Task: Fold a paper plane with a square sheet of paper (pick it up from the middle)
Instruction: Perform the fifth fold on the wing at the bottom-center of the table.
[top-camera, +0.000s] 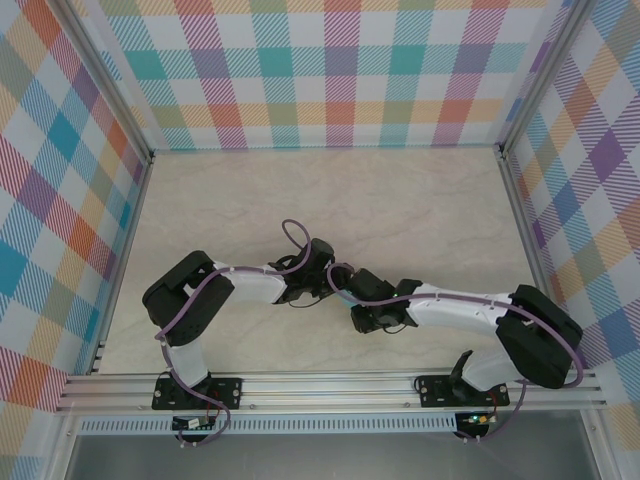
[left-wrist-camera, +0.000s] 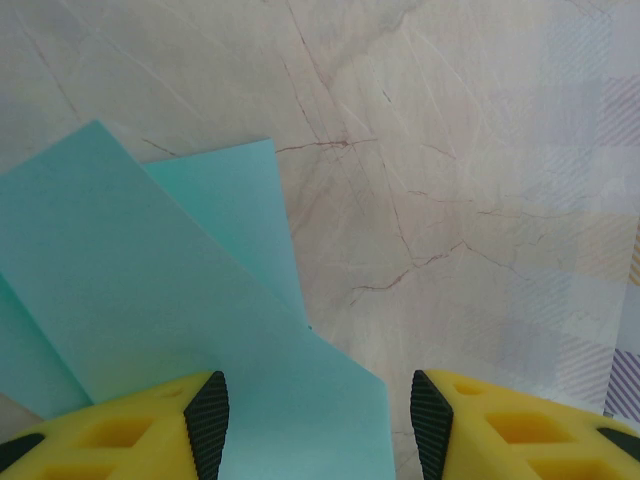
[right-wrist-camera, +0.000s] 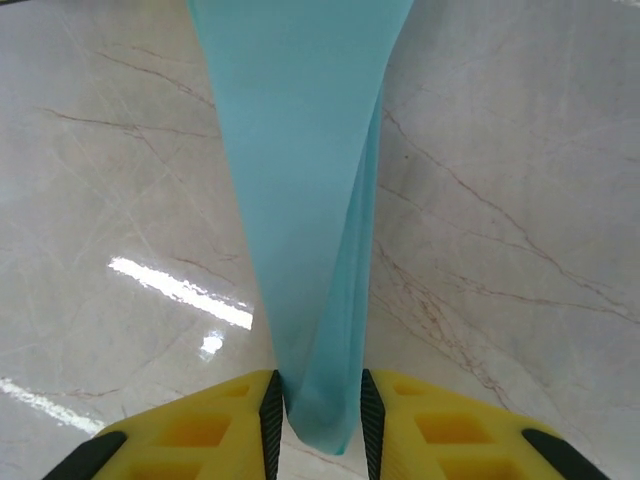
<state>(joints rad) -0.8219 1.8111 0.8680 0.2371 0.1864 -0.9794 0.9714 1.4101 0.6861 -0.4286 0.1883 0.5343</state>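
Observation:
The turquoise-teal sheet of paper (left-wrist-camera: 150, 280) is folded over, with two overlapping layers fanned apart above the marble table. My left gripper (left-wrist-camera: 318, 400) is open; the paper's lower corner reaches into the gap near the left pad and stops short of the right pad. In the right wrist view the paper (right-wrist-camera: 300, 200) runs as a long doubled strip away from the camera, and my right gripper (right-wrist-camera: 317, 400) is shut on its rounded near end. From above, the left gripper (top-camera: 322, 266) (top-camera: 340, 278) and the right gripper meet at mid-table, and the arms hide most of the paper.
A pale marble tabletop (top-camera: 420, 210) stretches behind the arms. Chequered pastel walls (top-camera: 330, 70) and aluminium frame rails (top-camera: 330, 385) enclose it. Purple cables (top-camera: 293, 232) loop over both arms.

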